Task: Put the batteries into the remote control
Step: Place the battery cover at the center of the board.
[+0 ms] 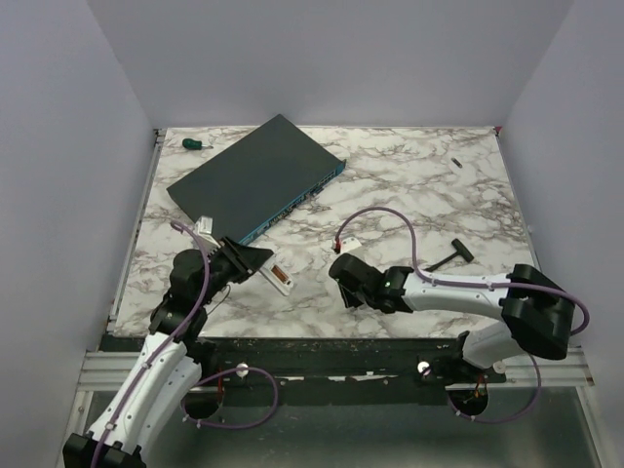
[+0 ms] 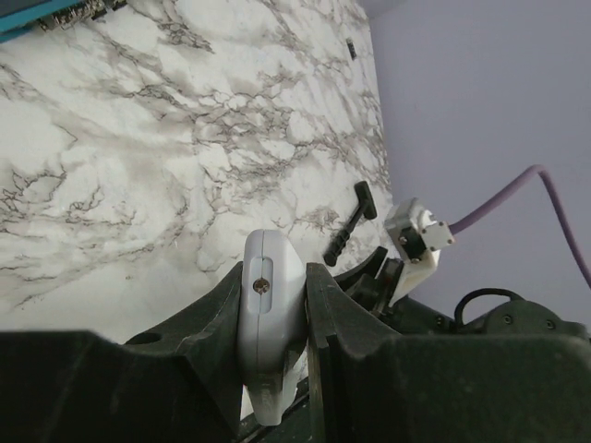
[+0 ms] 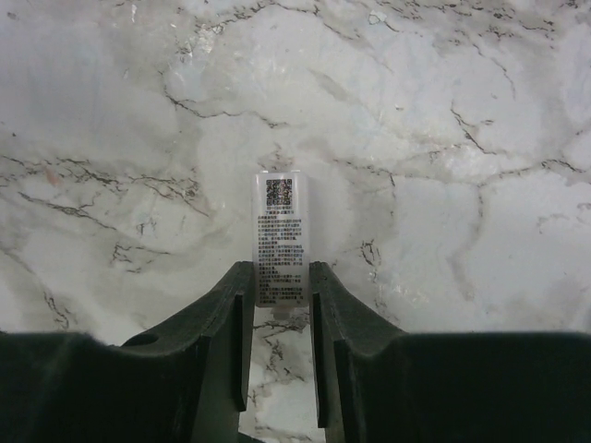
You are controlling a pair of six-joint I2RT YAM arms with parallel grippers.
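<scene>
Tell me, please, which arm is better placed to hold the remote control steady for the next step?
Left, probably: the left gripper is shut on the remote control, while the right gripper is letting go of a small labelled white piece.

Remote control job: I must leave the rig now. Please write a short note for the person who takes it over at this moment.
Left pincer: shut on the remote control, with a screw on it facing the wrist camera.
Right pincer: opening to let go of a labelled plastic plate, probably the battery cover, low over the marble table.
Done: the cover seems to be off; I cannot tell more.
Left: no battery is clearly visible in any view. Find them, load them, refit the cover.
Nearby on the table: black T-shaped tool, green screwdriver.
</scene>
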